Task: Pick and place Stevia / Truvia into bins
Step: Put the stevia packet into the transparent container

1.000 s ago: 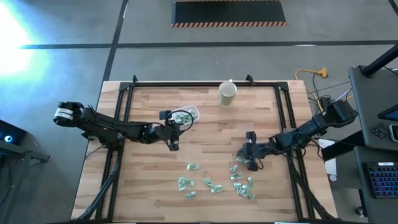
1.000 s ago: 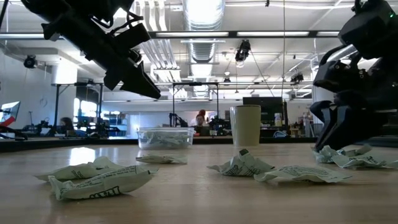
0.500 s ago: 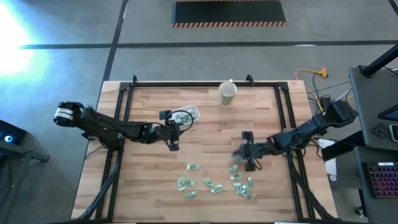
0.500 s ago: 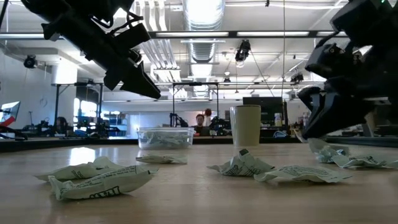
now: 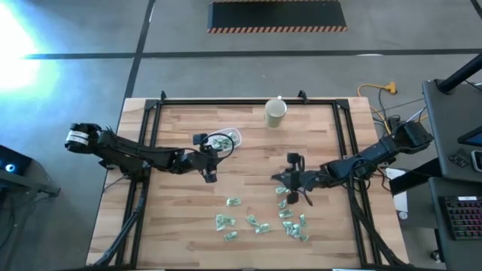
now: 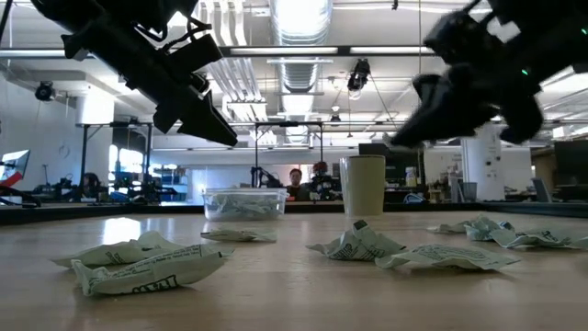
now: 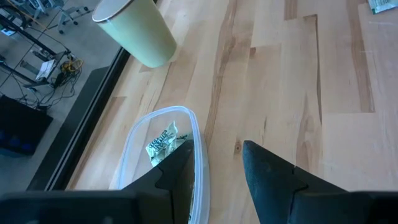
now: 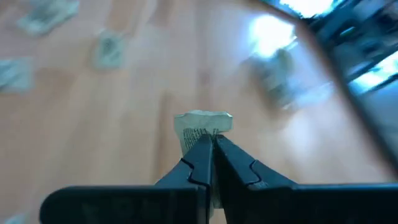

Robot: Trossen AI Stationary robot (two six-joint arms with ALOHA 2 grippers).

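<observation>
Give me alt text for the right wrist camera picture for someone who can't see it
The right gripper is shut on a small crumpled sachet, pinched at its fingertips and lifted above the wooden table. A few more sachets lie blurred on the table beyond.

I see a beige cup upright near the top centre of my wooden surface; a keyboard sits at lower right.

light: bright ceiling lamps, glare upper-left (high view) | blur: right wrist view smeared
</observation>
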